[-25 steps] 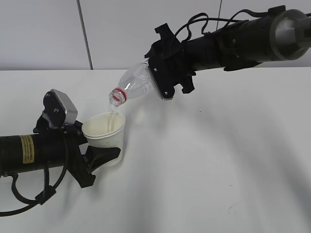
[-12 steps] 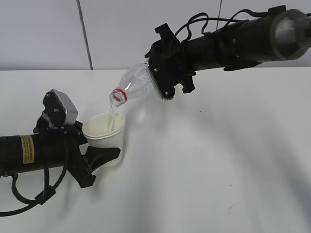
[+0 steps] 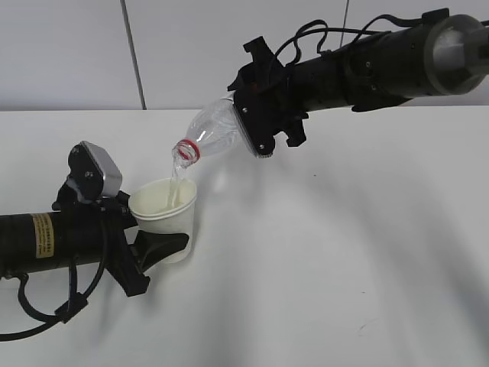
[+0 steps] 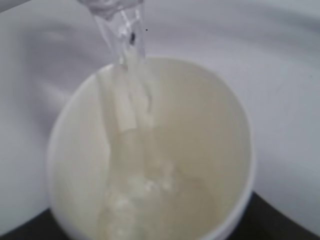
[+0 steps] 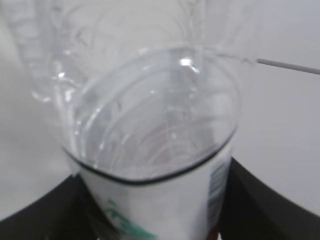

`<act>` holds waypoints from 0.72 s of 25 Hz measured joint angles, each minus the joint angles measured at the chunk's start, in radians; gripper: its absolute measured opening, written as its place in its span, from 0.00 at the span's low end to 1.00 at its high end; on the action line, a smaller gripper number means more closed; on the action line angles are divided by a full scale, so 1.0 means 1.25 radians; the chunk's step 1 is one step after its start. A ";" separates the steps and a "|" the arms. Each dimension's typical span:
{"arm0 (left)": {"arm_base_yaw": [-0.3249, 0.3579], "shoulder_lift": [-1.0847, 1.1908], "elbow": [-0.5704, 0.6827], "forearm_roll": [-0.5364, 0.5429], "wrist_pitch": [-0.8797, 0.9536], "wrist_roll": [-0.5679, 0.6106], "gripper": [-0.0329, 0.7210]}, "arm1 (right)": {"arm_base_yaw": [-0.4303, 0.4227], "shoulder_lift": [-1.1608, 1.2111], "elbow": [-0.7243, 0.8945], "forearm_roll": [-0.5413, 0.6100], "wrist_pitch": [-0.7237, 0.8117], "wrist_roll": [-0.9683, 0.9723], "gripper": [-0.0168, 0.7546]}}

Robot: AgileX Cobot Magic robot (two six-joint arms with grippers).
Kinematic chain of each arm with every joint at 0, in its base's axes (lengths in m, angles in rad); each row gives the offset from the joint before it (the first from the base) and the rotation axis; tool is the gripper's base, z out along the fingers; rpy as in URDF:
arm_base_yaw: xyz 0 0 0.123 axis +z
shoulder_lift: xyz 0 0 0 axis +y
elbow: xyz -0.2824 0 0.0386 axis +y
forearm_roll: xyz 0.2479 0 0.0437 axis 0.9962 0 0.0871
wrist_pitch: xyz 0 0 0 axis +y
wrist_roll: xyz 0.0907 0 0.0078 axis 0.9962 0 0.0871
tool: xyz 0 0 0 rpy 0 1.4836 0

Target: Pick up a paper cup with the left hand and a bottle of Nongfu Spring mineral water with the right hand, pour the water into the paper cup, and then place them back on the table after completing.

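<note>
Your right claw (image 3: 258,115) pinches the water bottle (image 3: 210,131), tipped neck-down above the surface (image 3: 344,252), and your left claw (image 3: 157,243) pinches the paper cup (image 3: 165,210) around its lower half. You are mid-pour: a thin stream of water (image 4: 131,70) falls from the neck inside the cup's far rim, and the cup looks partly filled. Next, judge the level, tilt the bottle upright to stop the flow, then set both down without tilting the cup
</note>
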 joint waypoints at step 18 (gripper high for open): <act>0.000 0.000 0.000 0.002 0.000 0.000 0.56 | 0.000 0.000 0.000 0.000 0.000 -0.005 0.60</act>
